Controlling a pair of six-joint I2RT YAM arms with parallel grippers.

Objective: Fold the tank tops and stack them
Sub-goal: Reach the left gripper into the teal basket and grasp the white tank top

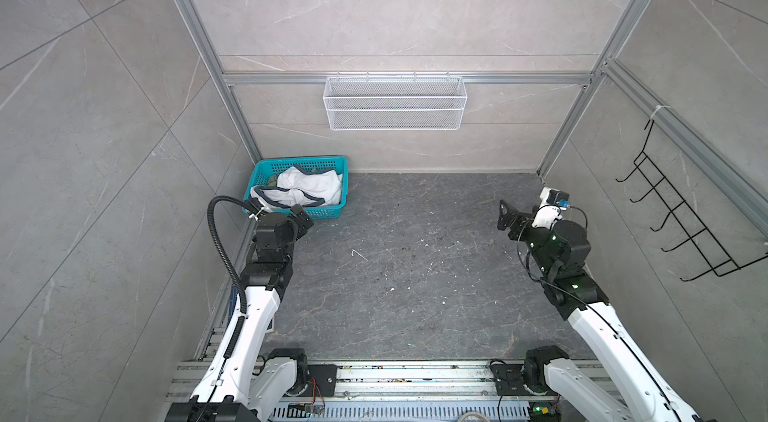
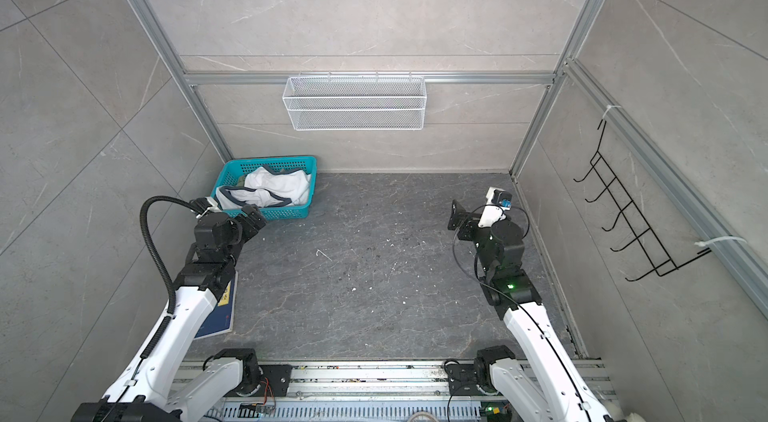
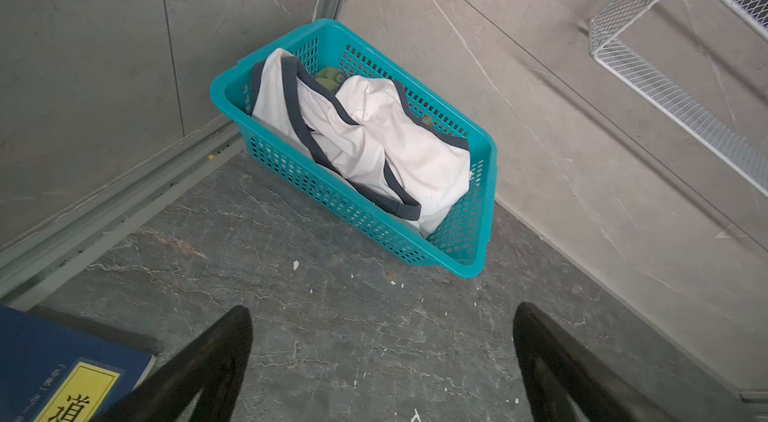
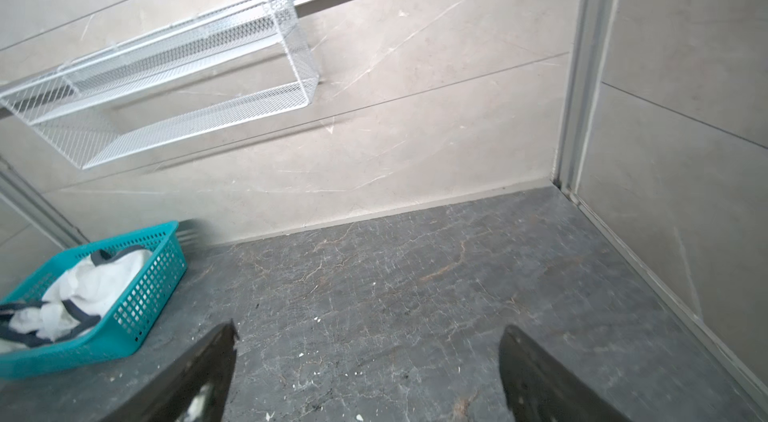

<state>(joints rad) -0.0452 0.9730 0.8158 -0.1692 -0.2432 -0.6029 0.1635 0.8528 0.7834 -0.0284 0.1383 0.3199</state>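
The tank tops lie crumpled together in a teal basket (image 1: 303, 161) (image 3: 486, 141) in the far left corner. The white one with navy trim (image 1: 309, 187) (image 2: 276, 187) (image 3: 374, 137) (image 4: 95, 291) is on top. Only a scrap of the olive green one (image 3: 326, 77) (image 2: 240, 181) peeks out from under it. My left gripper (image 1: 301, 218) (image 2: 253, 218) (image 3: 384, 310) hovers just in front of the basket's near wall, open and holding nothing. My right gripper (image 1: 505, 214) (image 2: 457, 214) (image 4: 370, 328) hangs open over bare table at the right, far from the basket.
A dark blue book (image 2: 218, 312) (image 3: 50, 366) lies on the grey marbled table (image 1: 395, 266) under my left arm. A white mesh shelf (image 1: 395, 108) hangs on the back wall. A black hook rack (image 1: 681, 224) is on the right wall.
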